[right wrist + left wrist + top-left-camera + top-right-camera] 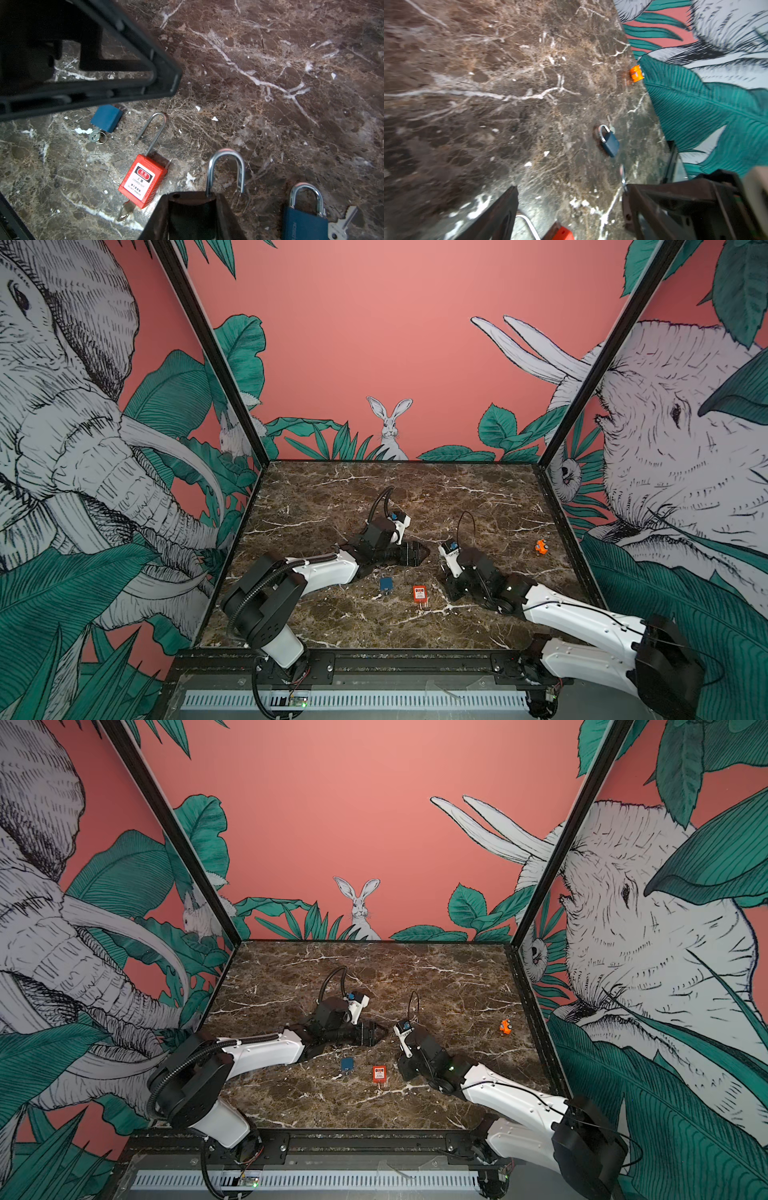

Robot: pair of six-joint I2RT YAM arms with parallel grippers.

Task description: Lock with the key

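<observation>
Right gripper (453, 591) looks clenched on a padlock with a silver steel U-shaped shackle (226, 153), body hidden between the jaws, one shackle leg free, so not locked yet. Left gripper (570, 189) is spread wide and empty, over the brown marble table (374, 497) near the red plastic lockout padlock (143, 180). You can't see a key on the held lock, so check for it first; then use your left fingers to turn the shackle's free leg over its hole, press the crown straight into the body, keep the right grip firm
</observation>
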